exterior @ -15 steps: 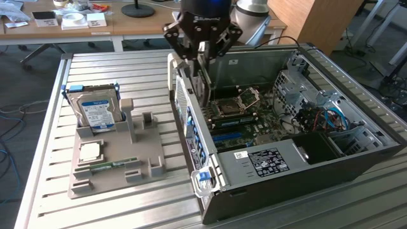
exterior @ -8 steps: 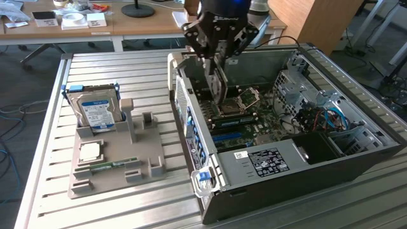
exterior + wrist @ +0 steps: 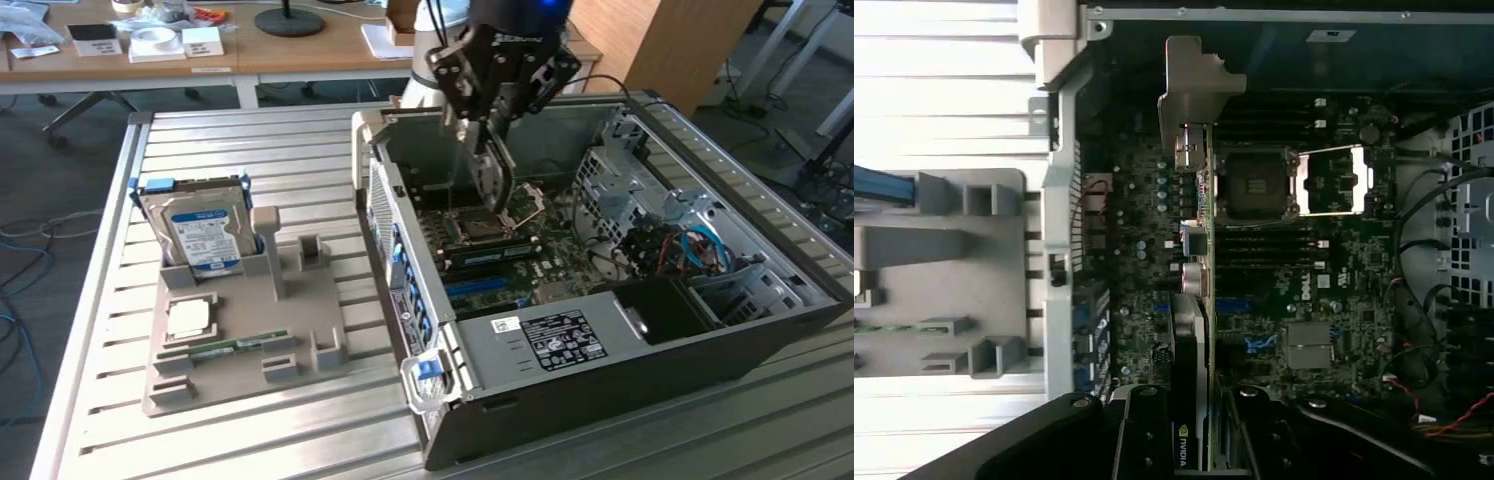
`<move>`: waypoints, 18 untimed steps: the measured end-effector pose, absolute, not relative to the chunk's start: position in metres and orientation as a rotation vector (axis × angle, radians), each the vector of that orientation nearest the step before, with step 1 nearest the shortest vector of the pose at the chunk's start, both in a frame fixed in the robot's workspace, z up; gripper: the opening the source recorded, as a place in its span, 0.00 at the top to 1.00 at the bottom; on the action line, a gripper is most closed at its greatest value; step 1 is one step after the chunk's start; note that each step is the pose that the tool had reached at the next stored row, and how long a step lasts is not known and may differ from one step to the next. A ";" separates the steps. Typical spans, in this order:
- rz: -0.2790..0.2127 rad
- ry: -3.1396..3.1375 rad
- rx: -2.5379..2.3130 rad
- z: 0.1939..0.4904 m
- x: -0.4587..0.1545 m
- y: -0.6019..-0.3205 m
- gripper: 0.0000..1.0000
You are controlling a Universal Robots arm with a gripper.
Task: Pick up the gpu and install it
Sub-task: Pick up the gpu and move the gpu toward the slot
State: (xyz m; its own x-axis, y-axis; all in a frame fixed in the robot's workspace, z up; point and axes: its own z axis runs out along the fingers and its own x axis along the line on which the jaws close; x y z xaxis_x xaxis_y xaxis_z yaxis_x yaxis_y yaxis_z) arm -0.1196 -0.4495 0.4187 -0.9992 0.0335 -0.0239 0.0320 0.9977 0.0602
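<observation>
Jaws hold gpu [image 3: 1191, 340] above motherboard [image 3: 1324, 290].

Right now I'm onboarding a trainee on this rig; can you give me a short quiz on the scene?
1. True or false: the claw grips the thin green-and-black gpu card with a silver bracket over the open black computer case.
2. The silver hard drive with the blue-white label stands: A) inside the case B) upright in the grey plastic holder C) in the claw.
3. Fill in: the narrow green memory stick lies flat on the grey ____.
Key: 1 true; 2 B; 3 holder.
</observation>
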 end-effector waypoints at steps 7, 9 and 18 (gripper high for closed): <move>0.094 3.115 0.051 0.419 -0.088 -0.450 0.73; 0.094 3.115 0.051 0.419 -0.079 -0.450 0.73; 0.094 3.115 0.051 0.419 -0.038 -0.450 0.73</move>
